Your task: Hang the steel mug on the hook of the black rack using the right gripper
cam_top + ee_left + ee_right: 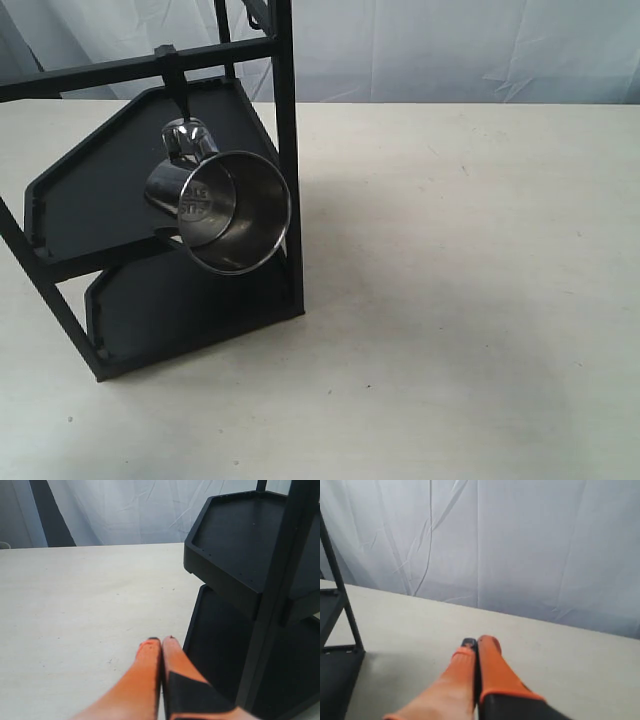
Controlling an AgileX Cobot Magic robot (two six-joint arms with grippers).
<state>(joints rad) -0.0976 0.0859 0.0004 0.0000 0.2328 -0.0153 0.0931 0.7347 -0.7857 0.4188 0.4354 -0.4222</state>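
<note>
A pale cream tabletop (pixel 460 300), faintly speckled and evenly lit, runs back to a creased white cloth backdrop (pixel 450 50) hanging behind the tabletop's far edge, with soft shadow.

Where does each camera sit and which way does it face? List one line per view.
Exterior: high, looking down at the table, rack and mug hanging from the hook; no arm visible.
Left wrist: low over the table, facing the rack; shut left gripper shows.
Right wrist: facing the backdrop; shut right gripper shows.
All three share the rack.
</note>
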